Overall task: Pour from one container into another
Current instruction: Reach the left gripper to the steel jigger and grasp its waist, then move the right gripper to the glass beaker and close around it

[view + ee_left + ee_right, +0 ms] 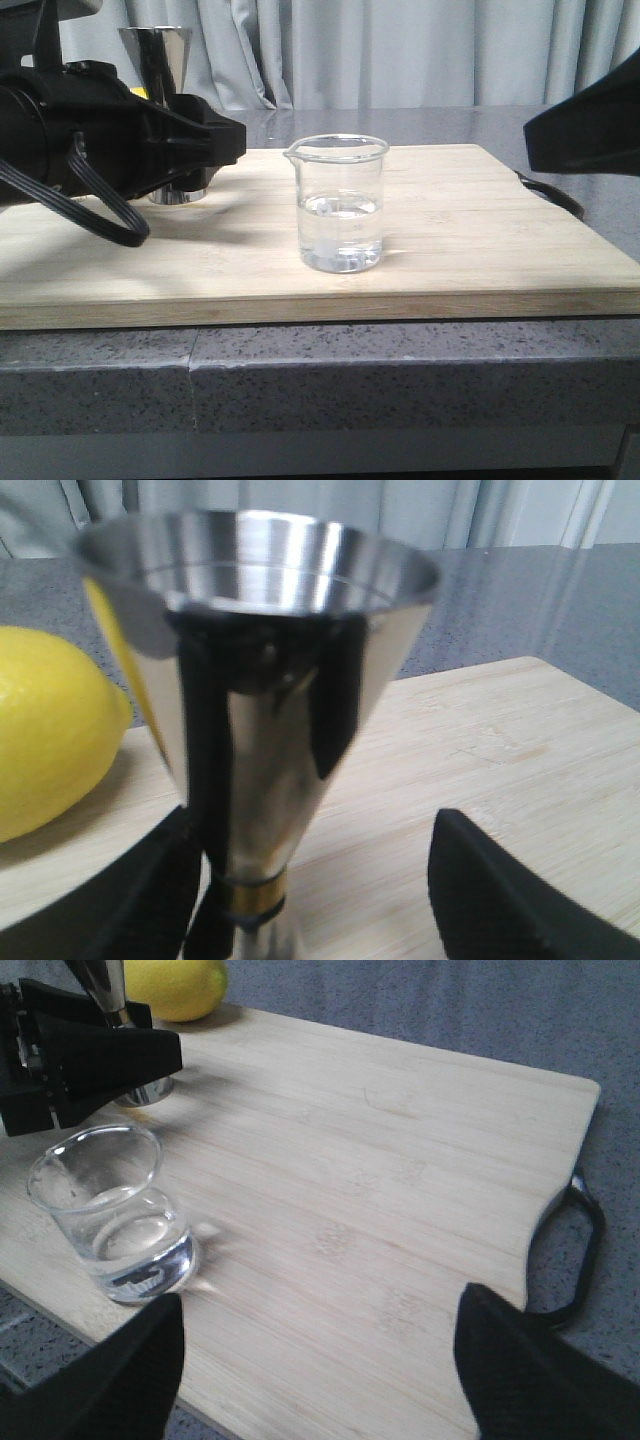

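The clear glass beaker (pixel 338 205) stands upright near the front middle of the wooden board (pixel 480 240), about half full of clear liquid. The steel jigger (pixel 158 52) stands at the board's back left, partly hidden by my left gripper (pixel 215 140). In the left wrist view the jigger (pixel 265 680) sits between the open fingers (pixel 480 900), close to one finger and well apart from the other. My right gripper (pixel 320 1300) hangs open over bare board, with the beaker (pixel 110 1215) well off to one side and nothing between the fingers.
A yellow lemon (pixel 45 730) lies on the board right beside the jigger, at the far corner (pixel 175 985). The board's black handle (pixel 578 1250) sticks out at the right end. The board rests on a grey speckled counter (pixel 300 380), with curtains behind.
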`<action>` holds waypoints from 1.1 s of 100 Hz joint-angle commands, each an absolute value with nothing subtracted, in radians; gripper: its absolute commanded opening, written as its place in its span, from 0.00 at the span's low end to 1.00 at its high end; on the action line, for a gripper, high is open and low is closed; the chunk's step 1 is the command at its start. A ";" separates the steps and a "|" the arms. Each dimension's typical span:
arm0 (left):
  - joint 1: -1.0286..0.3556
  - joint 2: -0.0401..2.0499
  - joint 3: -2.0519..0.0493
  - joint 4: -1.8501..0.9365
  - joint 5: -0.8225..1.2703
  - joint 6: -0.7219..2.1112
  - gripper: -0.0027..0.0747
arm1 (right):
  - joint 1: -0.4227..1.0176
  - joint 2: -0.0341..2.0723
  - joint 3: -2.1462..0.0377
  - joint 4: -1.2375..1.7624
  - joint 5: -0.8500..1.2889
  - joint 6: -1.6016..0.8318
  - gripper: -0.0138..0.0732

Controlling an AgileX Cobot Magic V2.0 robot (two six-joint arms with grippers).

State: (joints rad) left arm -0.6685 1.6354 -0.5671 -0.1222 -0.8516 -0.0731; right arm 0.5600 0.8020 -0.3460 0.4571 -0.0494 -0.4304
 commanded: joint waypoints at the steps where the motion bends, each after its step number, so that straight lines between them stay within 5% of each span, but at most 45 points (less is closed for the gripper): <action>1: -0.665 1.607 -0.591 -0.117 -0.930 -0.085 0.60 | 0.563 0.792 -0.369 0.454 -0.123 -0.442 0.74; 40: -0.665 1.607 -0.591 -0.117 -0.932 -0.082 0.59 | 0.563 0.792 -0.369 0.454 -0.123 -0.442 0.74; 110: -0.665 1.605 -0.591 -0.115 -0.969 -0.079 0.03 | 0.563 0.792 -0.369 0.454 -0.112 -0.442 0.74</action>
